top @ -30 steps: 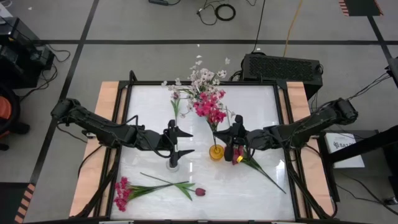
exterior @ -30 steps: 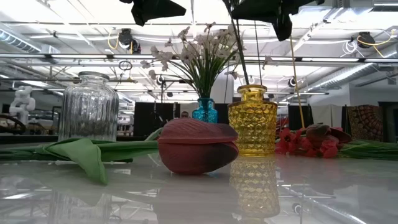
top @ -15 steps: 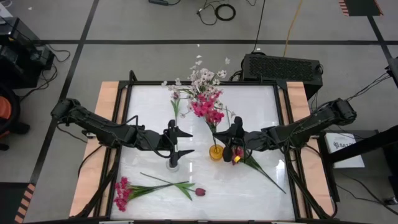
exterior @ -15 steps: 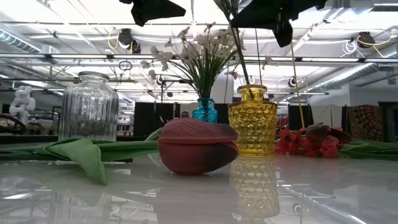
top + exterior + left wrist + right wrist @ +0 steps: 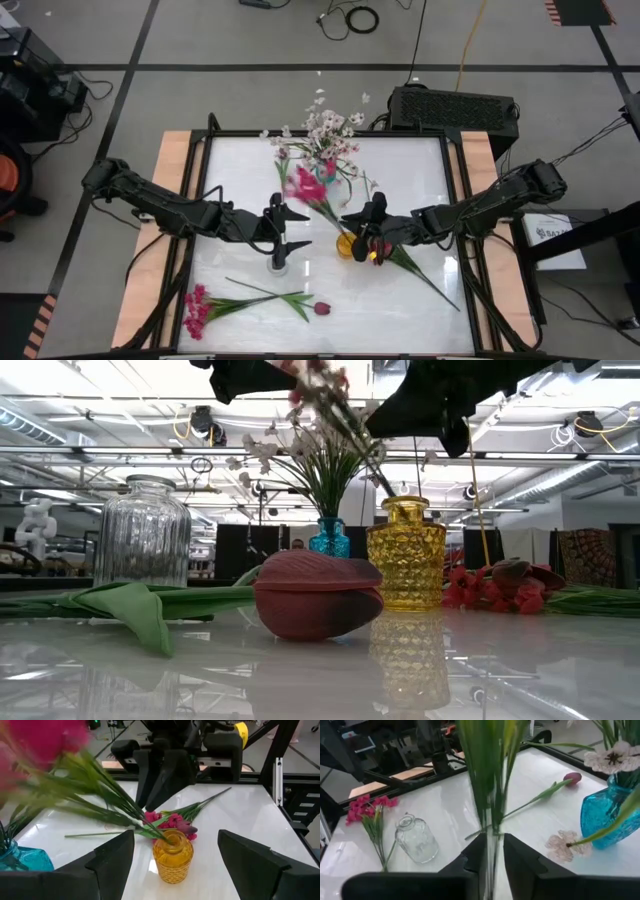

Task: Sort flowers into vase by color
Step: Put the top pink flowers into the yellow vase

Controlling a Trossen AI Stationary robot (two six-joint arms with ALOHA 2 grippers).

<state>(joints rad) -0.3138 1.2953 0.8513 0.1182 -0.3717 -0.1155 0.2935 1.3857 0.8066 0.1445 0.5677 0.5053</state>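
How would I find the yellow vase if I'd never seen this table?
Look at the white table, near its middle, just in front of the right gripper. The yellow vase stands there, bumpy amber glass holding the magenta flower stems. The blue vase and the clear ribbed jar are different colours.

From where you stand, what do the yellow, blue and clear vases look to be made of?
All three look like glass, though clear plastic is possible. The yellow vase is see-through amber with a shiny diamond-cut pattern. The blue vase is glossy translucent turquoise. The clear vase is colourless with upright ribs.

The magenta blooms (image 5: 42,742) smear into blur — the yellow vase's (image 5: 491,862) mouth stays visible beside the right gripper's fingers (image 5: 520,865).
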